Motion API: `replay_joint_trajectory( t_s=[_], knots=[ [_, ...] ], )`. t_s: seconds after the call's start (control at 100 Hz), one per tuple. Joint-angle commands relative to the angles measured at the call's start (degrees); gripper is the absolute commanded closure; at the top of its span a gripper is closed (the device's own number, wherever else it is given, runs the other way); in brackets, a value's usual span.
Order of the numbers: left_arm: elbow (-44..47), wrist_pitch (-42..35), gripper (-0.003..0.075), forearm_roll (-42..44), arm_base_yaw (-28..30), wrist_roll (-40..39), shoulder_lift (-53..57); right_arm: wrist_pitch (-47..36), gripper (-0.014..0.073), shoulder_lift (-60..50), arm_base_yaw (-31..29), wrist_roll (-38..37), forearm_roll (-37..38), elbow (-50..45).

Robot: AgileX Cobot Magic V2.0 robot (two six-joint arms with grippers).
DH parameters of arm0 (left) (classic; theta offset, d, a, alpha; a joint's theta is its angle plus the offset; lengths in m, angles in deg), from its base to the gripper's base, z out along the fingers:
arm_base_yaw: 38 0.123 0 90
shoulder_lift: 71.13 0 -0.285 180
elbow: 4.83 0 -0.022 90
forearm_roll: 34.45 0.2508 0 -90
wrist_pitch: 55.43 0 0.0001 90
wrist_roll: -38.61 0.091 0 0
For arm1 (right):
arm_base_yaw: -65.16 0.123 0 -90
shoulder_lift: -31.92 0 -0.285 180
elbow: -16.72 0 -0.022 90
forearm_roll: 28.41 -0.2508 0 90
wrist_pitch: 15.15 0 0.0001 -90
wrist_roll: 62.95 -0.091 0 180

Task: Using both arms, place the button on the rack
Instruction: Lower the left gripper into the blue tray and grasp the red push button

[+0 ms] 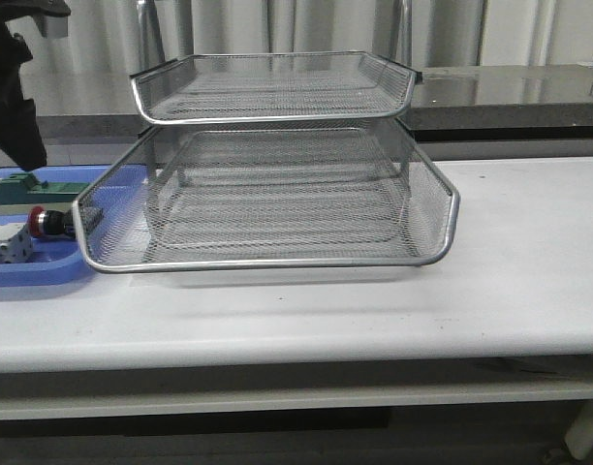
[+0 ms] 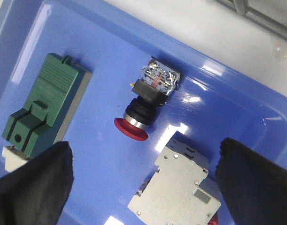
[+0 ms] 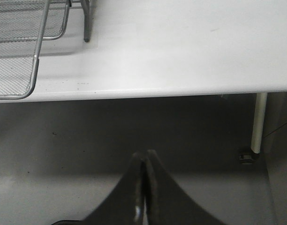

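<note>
1. At the table's (image 1: 529, 291) left edge, a blue plastic tray (image 2: 110, 61) is lying flat, and the left arm (image 1: 11, 87) is hanging above it.
2. The left gripper (image 2: 143, 180) is hovering over that tray with its black fingers (image 2: 35, 187) spread wide, gripping nothing.
3. A green block part (image 2: 42, 105) is lying toward the tray's far side, as the front view shows it.
4. The button (image 2: 146, 101) is lying on its side near the tray's middle, its red mushroom head (image 1: 40, 221) pointing away from its block body; it is sitting well below the spread fingers, clear of both.
5. A white block part (image 2: 178, 185) is lying just beside the button's head, toward the tray's near edge.
6. The rack (image 1: 277, 184) is standing just right of the tray, its lower wire-mesh tray pulled forward toward the table's front edge.
7. The right gripper (image 3: 144, 187) is hanging above and in front of the table's front edge, its fingers pressed together with nothing between them.
</note>
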Motion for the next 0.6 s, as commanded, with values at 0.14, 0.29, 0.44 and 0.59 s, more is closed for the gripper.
replay_joint_trajectory(
  t_s=[0.14,0.29,0.44,0.59],
  knots=[
    [-2.2,-5.3,0.0125,-0.8,-0.3,5.5,0.5,-3.6,0.0661,0.2,-0.3,0.1,0.8,2.1],
    [-2.2,-7.5,0.0125,-0.5,-1.0,6.2,-1.4,-3.6,0.0661,0.2,-0.3,0.1,0.8,2.1],
    [-2.2,-9.5,0.0125,-0.1,-2.2,8.2,-3.0,-3.5,0.0661,0.2,-0.3,0.1,0.8,2.1],
    [-2.3,-11.4,0.0125,0.5,-3.1,8.4,-4.4,-3.5,0.0661,0.2,-0.3,0.1,0.8,2.1]
  ],
)
